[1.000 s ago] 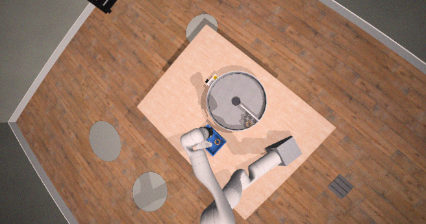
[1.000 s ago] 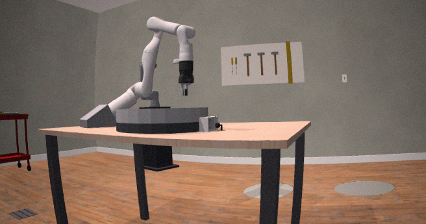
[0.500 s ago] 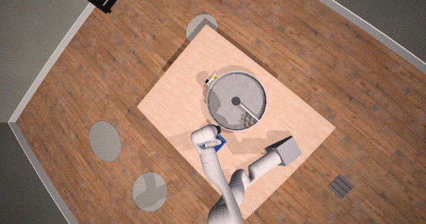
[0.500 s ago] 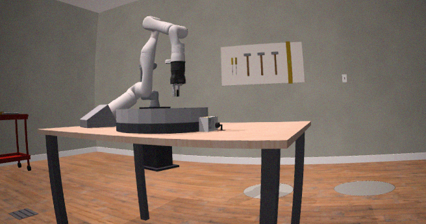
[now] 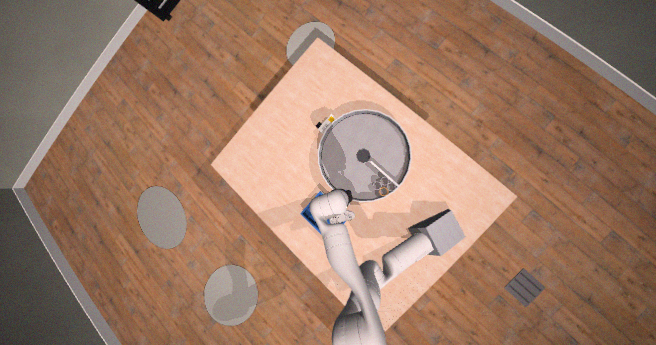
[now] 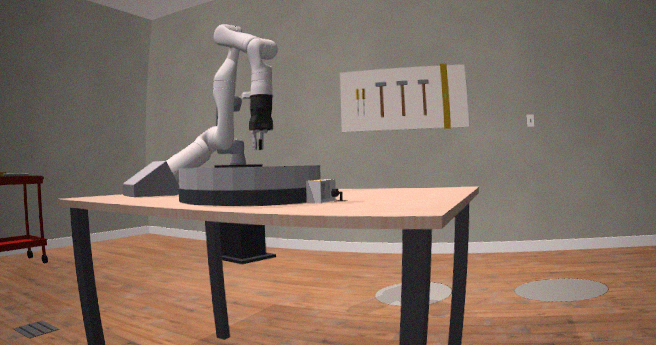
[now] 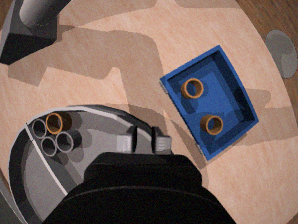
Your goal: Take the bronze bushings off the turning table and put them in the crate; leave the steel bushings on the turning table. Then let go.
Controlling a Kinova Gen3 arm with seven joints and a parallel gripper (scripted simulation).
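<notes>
My gripper (image 6: 258,147) (image 7: 144,135) is partly open with nothing between its fingers, high above the turning table's edge on the crate side. The grey turning table (image 5: 380,130) (image 6: 240,178) (image 7: 37,172) holds one bronze bushing (image 5: 383,195) (image 7: 47,123) beside three steel bushings, one (image 7: 33,128) at the rim, one (image 7: 42,146) by the bar and one (image 7: 56,142) farther in. The blue crate (image 7: 212,102) (image 5: 306,212) holds two bronze bushings, one (image 7: 183,90) near its left corner and one (image 7: 205,126) nearer its lower end. The arm partly hides the crate in the top view.
A thin pale bar (image 5: 385,173) (image 7: 50,167) runs from the turning table's hub (image 5: 363,155) to its raised rim, close beside the bushings. A small box (image 5: 327,123) (image 6: 320,191) stands against the turning table's outside. The arm's grey base (image 5: 446,232) (image 6: 150,179) stands on the table.
</notes>
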